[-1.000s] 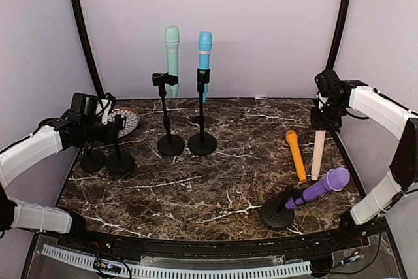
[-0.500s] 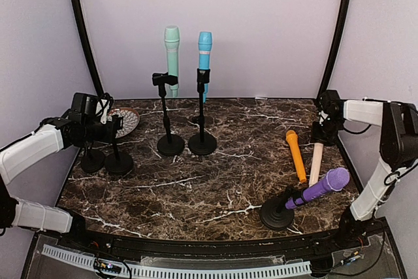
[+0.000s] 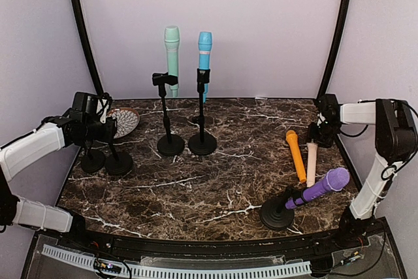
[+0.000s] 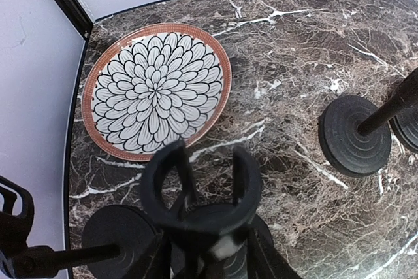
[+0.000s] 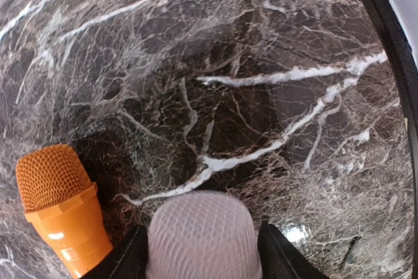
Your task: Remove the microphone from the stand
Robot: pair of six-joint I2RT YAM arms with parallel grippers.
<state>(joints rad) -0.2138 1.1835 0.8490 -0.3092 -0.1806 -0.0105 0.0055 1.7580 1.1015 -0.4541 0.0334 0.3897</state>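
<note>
Two arms of the same build. The left white-shelled arm (image 3: 29,151) shows smooth, rounded white covers broken up by chunky black joint housings, and the right white-shelled arm (image 3: 366,110) matches it exactly. A thin black cable (image 3: 106,98) curls off the left wrist, and there are matte black fingers (image 5: 121,259) at the tips.

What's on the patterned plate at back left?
Nothing visible: the plate shows a bare petal pattern in the left wrist view. An empty stand clip covers part of its near rim, so that bit is unchecked.
</note>
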